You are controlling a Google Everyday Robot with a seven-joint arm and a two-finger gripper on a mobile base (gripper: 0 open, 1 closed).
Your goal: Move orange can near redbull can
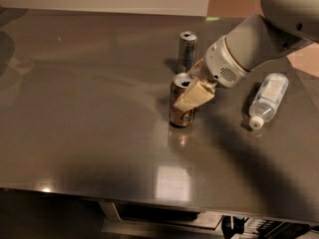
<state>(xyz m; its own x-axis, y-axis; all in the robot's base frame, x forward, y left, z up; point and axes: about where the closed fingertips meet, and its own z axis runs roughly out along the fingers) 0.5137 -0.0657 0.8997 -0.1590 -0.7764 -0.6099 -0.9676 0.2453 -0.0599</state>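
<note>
The orange can is upright near the middle of the grey table, with its base on or just above the surface. My gripper comes in from the upper right and is shut on the orange can. One cream finger lies across the can's right front, and the other is hidden behind it. The redbull can, slim and silver-grey, stands upright just behind the orange can, a short gap away.
A clear plastic water bottle lies on its side at the right, cap toward the front. My arm's white casing reaches over the table's back right. The table's front edge runs along the bottom.
</note>
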